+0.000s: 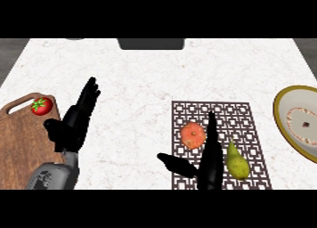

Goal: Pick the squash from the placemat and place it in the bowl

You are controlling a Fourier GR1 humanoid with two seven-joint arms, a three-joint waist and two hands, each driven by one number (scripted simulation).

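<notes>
Below, in the head view, the right hand lies over the placemat, fingers straight and apart from the thumb, holding nothing. Its fingers run between the orange squash and a pear (both on the mat). At right sits the bowl. The left hand rests open beside a cutting board carrying a tomato on the white desk.

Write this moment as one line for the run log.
right hand: open, between squash and pear on placemat | left hand: open, resting | bowl: empty
</notes>
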